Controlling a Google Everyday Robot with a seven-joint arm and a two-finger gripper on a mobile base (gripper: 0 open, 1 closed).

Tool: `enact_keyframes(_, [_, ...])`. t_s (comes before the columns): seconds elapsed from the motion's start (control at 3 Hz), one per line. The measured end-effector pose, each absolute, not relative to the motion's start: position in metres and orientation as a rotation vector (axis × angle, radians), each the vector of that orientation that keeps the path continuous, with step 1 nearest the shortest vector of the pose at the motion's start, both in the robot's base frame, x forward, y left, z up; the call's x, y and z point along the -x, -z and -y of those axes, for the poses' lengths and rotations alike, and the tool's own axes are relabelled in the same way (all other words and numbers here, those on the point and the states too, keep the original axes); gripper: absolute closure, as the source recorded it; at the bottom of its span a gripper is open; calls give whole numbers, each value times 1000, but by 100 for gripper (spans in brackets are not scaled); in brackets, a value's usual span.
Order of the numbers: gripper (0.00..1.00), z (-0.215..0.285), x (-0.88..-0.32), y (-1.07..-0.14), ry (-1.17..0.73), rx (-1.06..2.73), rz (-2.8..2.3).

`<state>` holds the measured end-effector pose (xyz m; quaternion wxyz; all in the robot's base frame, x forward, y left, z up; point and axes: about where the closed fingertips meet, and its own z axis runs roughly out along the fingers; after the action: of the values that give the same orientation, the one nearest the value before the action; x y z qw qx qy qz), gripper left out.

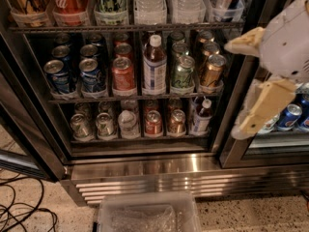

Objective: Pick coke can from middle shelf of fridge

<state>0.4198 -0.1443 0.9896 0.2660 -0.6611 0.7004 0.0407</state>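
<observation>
Middle shelf [99, 99]: coke can [123, 75] upright; jaws apart, right

The coke can [123, 74] is glossy metal, the fridge [145, 168] shiny steel, the gripper [232, 88] at right matt plastic.

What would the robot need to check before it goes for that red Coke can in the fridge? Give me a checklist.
1. Coke can upright at the front of the middle shelf: ok.
2. Gripper open: ok.
3. Gripper lined up with the can: not ok, it hangs far right, by the fridge frame.
4. Room beside the can: cannot tell; blue can and bottle stand close.
</observation>
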Motion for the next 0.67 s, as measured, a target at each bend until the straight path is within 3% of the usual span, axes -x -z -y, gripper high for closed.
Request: enact_keyframes(0.67, [0, 54, -385, -1016, -400, 1788, -1474])
